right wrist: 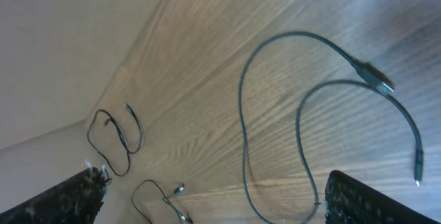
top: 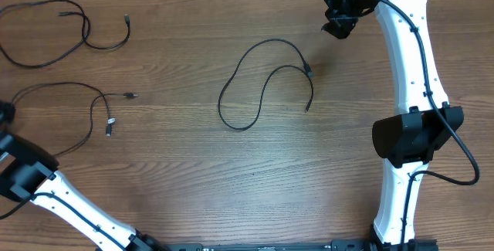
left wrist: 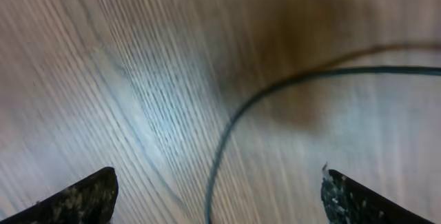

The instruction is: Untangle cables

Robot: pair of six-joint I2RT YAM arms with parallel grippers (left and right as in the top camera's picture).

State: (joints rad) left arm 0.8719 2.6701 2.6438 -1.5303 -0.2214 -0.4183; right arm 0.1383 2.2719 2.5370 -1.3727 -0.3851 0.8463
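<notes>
left gripper (left wrist: 220, 182): fingers apart, nothing clamped, cable strand on the wood below | right gripper (right wrist: 213, 182): fingers apart, empty | middle cable (top: 265, 90): loose loop, table (top: 170, 174) centre | upper-left cable (top: 83, 28), lower-left cable (top: 58, 84): apart

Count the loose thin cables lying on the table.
3: the corner cable at the overhead view's top left, the left cable just below it, and the middle cable alone at centre. None looks hidden.
</notes>
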